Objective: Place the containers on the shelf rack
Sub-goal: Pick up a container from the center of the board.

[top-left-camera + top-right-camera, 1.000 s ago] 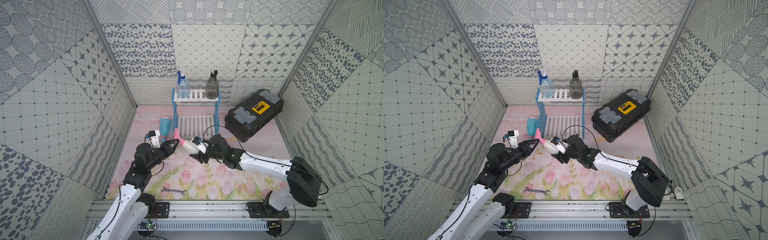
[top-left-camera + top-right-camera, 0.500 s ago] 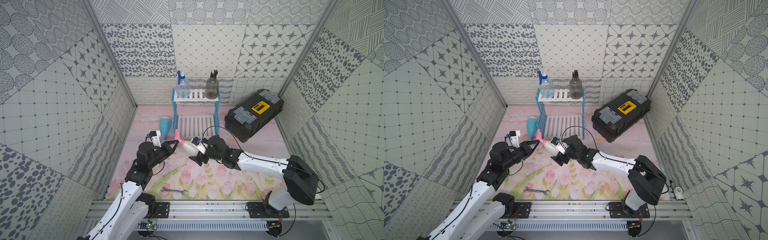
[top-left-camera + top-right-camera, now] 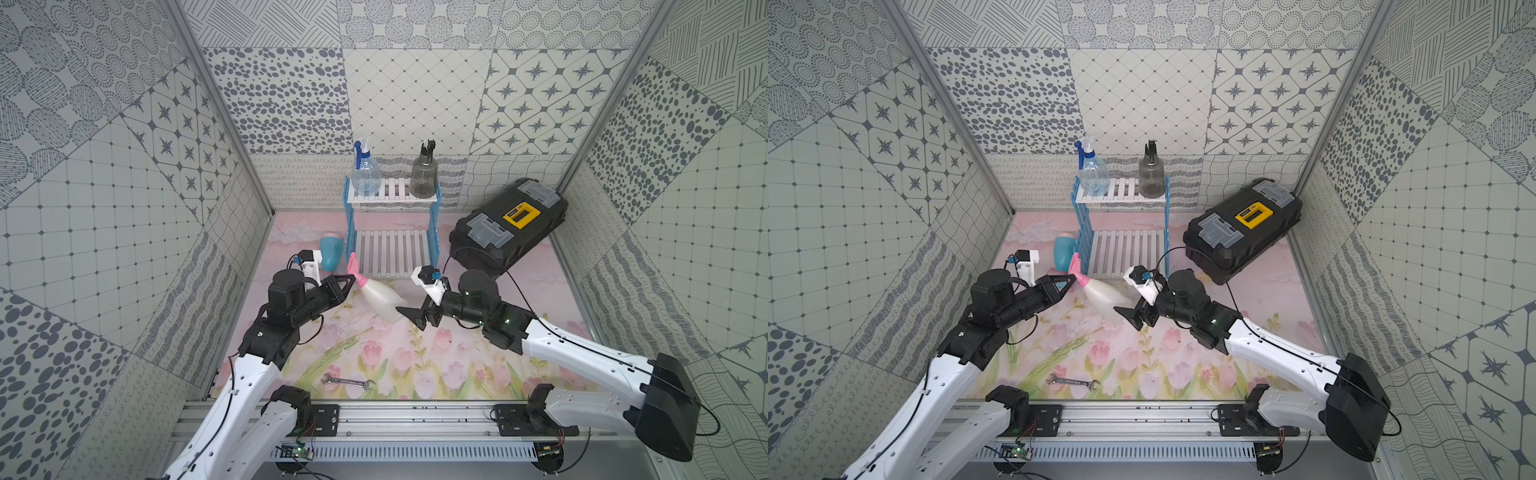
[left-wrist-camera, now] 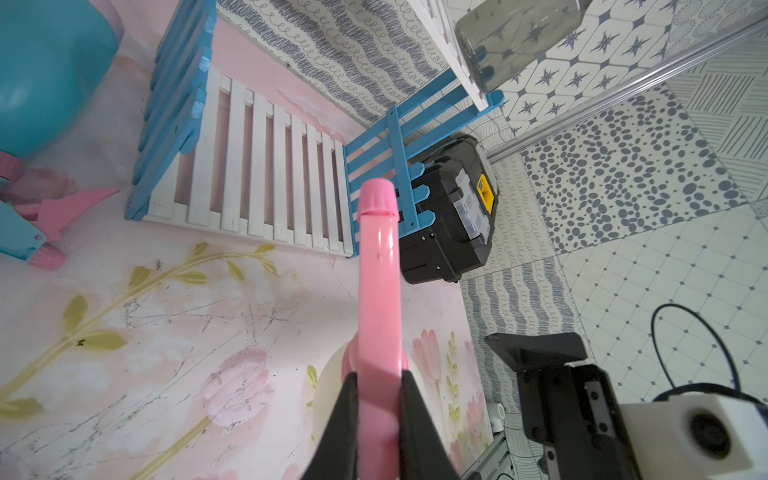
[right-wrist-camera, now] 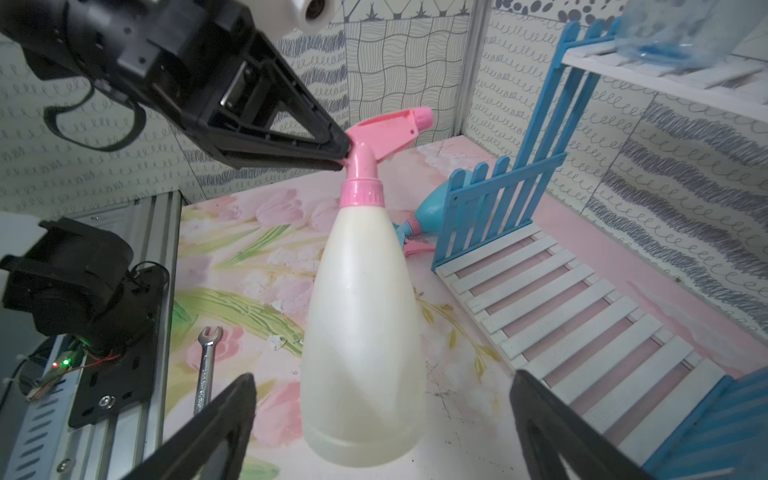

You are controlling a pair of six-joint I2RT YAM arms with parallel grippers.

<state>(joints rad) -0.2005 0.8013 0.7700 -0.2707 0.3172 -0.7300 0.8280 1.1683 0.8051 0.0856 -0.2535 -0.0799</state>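
Pinching the pink trigger head of the white bottle (image 3: 380, 300) with my left gripper (image 3: 351, 279), I am keeping the jaws clenched on the back of that head, just below the nozzle. Just behind this gripper the light-blue bottle (image 3: 331, 251) is lying on its side on the mat (image 3: 415, 353), base toward the back wall, right beside the left panel of the shelf rack (image 3: 395, 193). The white bottle's long axis is running slantwise, with the head at my left gripper and the base toward my right one. Its nozzle is pointing at the rack's lower shelf. I cannot tell whether its base is touching the mat. On the top shelf the clear bottle (image 3: 365, 178) and the grey bottle (image 3: 423, 180) are standing upright. My right gripper (image 5: 382, 376) is hanging released, jaws spread wide either side of the white base and apart from it. Farther right the toolbox (image 3: 498, 245) is sitting on the mat.
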